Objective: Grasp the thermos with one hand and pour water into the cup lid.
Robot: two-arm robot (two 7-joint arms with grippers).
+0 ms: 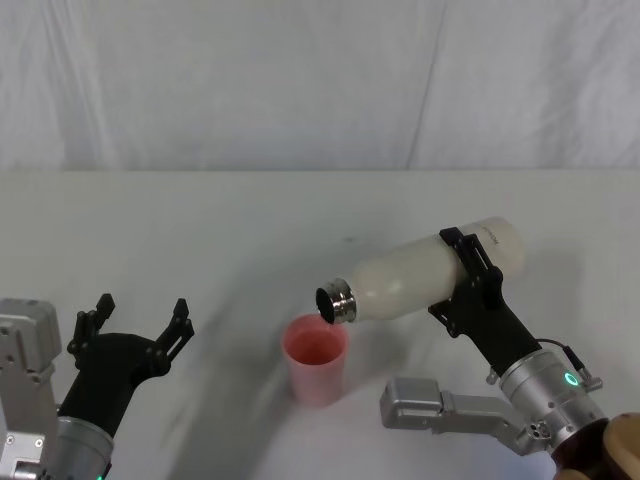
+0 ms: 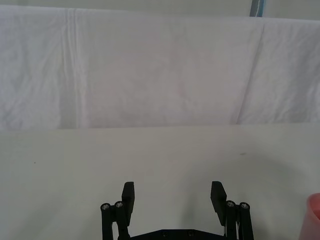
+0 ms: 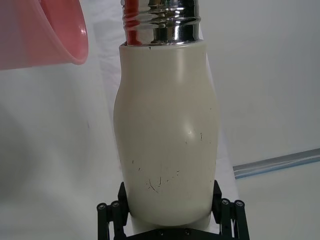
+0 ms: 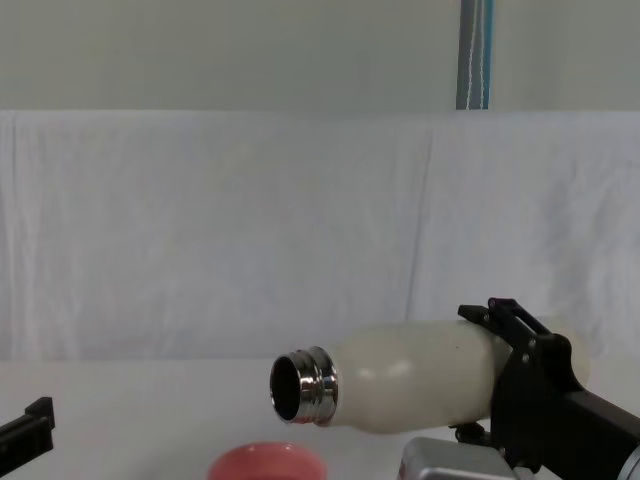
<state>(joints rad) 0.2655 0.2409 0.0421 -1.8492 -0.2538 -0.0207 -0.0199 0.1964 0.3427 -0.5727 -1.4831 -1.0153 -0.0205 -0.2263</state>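
Right pincer [image 1: 478, 268] clamped on thermos [image 1: 430, 275], tipped near level, neck over cup lid [image 1: 317, 358] at centre tabletop [image 1: 200, 230] for pouring. Left pincer [image 1: 130, 318] open, idle at 8 o'clock.

A lab-like test setup: a bare white table [image 1: 200, 230] backed by a hung white cloth [image 4: 250, 230].

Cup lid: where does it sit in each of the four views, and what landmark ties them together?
Head view: cup lid stands on the table, lower centre, under the thermos mouth.
Left wrist view: a pink sliver at the right edge.
Right wrist view: upper left, beside the steel neck.
Chest view: rim at the bottom edge, below the mouth.
Shared landmark: the white table and cloth.
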